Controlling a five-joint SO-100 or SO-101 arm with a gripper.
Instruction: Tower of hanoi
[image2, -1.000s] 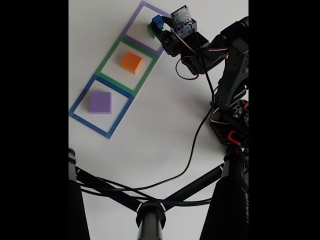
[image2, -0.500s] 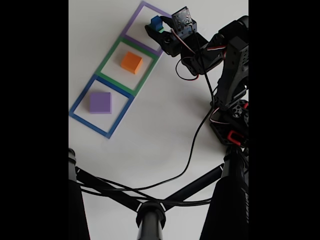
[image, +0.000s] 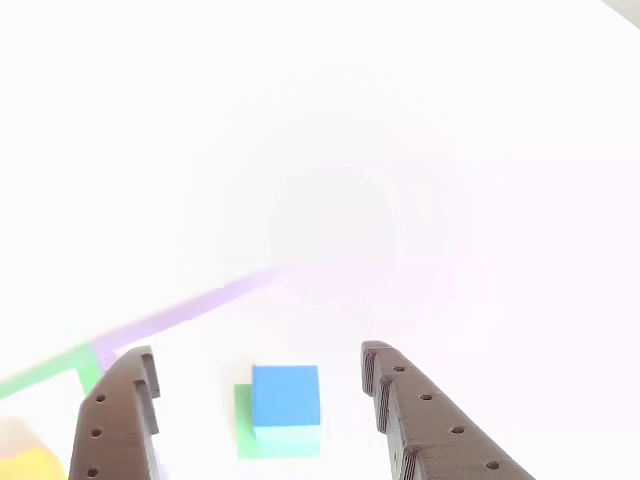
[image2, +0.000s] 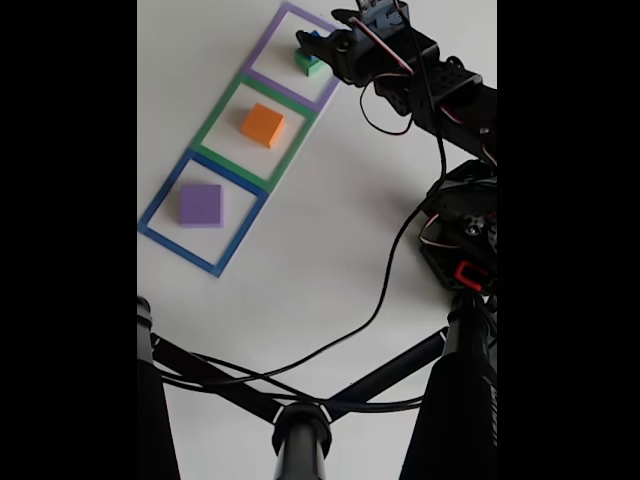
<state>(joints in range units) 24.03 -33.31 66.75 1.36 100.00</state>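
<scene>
In the other view a small blue cube (image: 285, 395) sits on top of a green cube (image: 243, 418). My gripper (image: 258, 352) is open, with one dark finger (image: 120, 420) on each side of the blue cube and a gap on both sides. In the fixed view the gripper (image2: 308, 46) reaches into the purple outline (image2: 264, 50) at the top, around the blue cube (image2: 314, 38) stacked on the green cube (image2: 308, 67). An orange cube (image2: 263, 125) lies in the green outline (image2: 214, 120). The pale-purple slab (image2: 201, 205) lies in the blue outline (image2: 160, 206).
The arm's base (image2: 465, 240) stands at the right edge of the white table. A black cable (image2: 385, 300) runs from it toward a black stand with crossing bars (image2: 300, 425) along the bottom of the fixed view.
The arm has drawn back and its gripper has shifted toward the top of the fixed view. The blue cube stays in about the same spot above the green cube.
</scene>
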